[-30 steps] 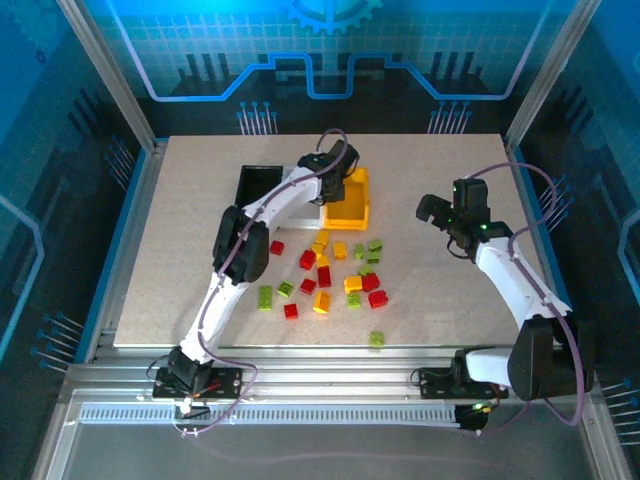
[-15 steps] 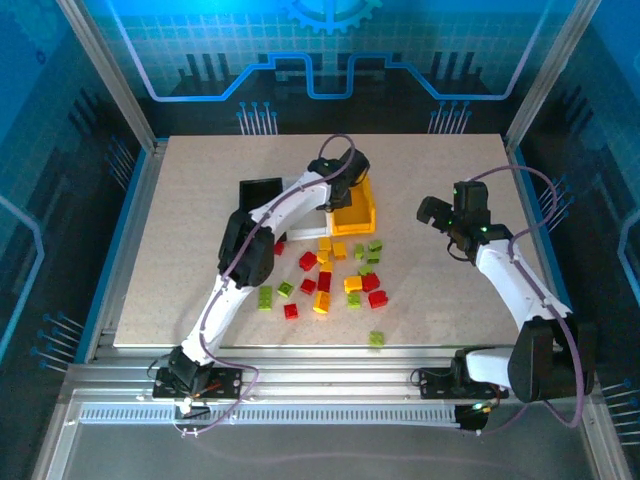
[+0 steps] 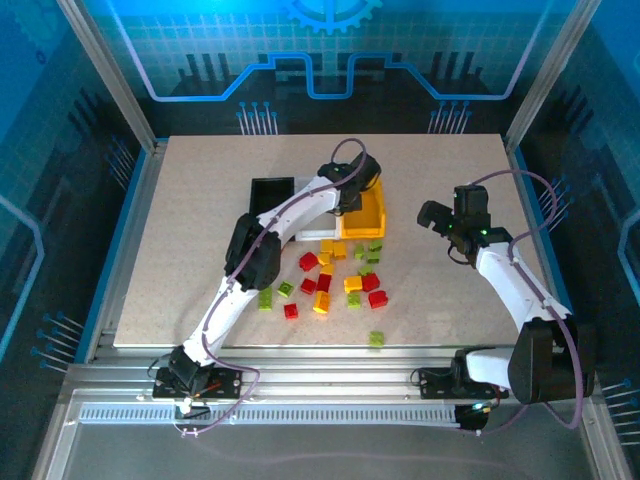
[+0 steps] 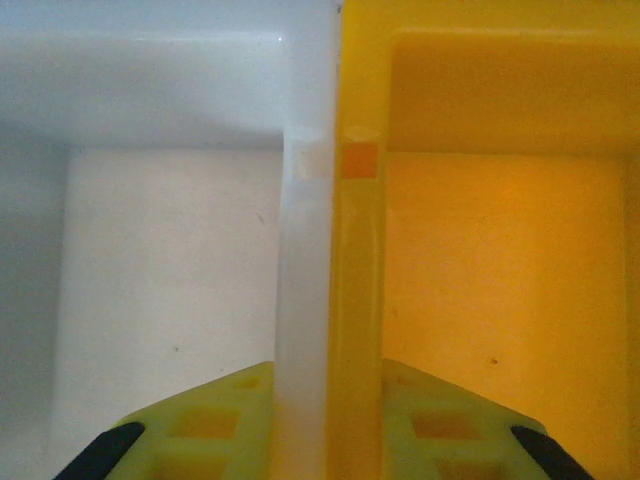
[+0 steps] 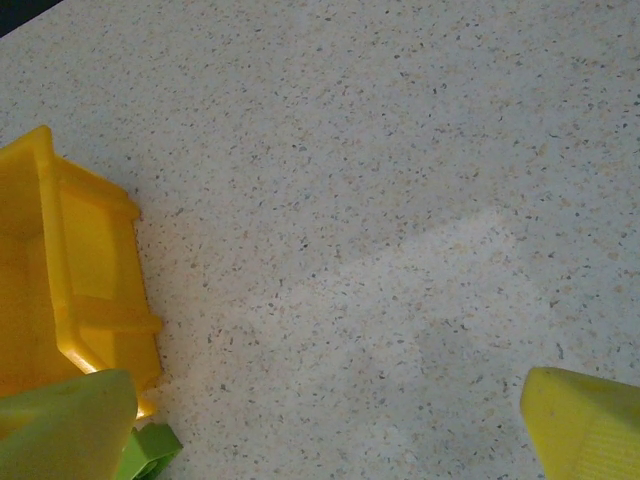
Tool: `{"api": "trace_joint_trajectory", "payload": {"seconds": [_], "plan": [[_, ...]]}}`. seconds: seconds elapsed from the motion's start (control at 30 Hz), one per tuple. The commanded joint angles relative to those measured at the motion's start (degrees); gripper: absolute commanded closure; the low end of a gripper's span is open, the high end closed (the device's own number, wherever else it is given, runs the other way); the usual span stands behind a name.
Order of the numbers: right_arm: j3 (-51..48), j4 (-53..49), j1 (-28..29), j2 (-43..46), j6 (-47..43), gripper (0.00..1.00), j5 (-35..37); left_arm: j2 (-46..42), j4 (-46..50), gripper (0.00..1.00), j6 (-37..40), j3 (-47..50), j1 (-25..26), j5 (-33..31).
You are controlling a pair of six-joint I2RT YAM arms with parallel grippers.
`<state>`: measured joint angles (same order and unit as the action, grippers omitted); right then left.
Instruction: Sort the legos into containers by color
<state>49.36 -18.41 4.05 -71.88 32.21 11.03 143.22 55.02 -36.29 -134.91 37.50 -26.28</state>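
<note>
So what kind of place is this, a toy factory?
Probably a robot lab's test cell, not a factory: a left arm and right arm bolted to a metal frame, blue panel walls boxing in one table, and legos with bins for sorting practice.

Top cam: high behind the arm bases (image 3: pixel 195 378), looking down on the whole worktop (image 3: pixel 190 230), yellow bin (image 3: pixel 368 212) near centre. Left wrist cam: hard up on that bin, looking in along the wall it shares with the white bin (image 4: pixel 170 270). Right wrist cam: low over bare worktop right of the bin, catching its corner. I get the bin in all three.
</note>
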Motion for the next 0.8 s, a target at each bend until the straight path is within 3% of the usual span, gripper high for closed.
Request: {"api": "trace_joint_trajectory", "payload": {"seconds": [0.0, 0.17, 0.33, 0.5, 0.63, 0.77], "plan": [[-0.8, 0.7, -0.6, 0.3, 1.4, 0.00, -1.0, 1.2, -0.9, 1.00, 0.7, -1.8, 1.2, 3.7], [-0.7, 0.2, -0.5, 0.3, 1.3, 0.00, -1.1, 1.1, -0.8, 0.99, 0.8, -1.9, 1.3, 3.6], [-0.1, -0.4, 0.0, -0.3, 1.3, 0.00, -1.4, 0.6, -1.6, 0.60, 0.1, -1.4, 1.3, 4.3], [0.7, -2.3, 1.2, -1.1, 1.1, 0.00, -1.4, -1.0, -2.9, 0.39, 0.3, -1.2, 1.3, 4.2], [3.4, -5.2, 3.5, -2.1, 0.1, 0.00, -1.9, -4.7, -4.9, 0.05, -0.2, 0.0, 1.0, 5.1], [5.2, -7.9, 8.5, -4.2, -2.2, 0.05, -3.5, -12.9, -10.9, 0.01, -0.8, 8.1, 0.5, 7.5]]}}
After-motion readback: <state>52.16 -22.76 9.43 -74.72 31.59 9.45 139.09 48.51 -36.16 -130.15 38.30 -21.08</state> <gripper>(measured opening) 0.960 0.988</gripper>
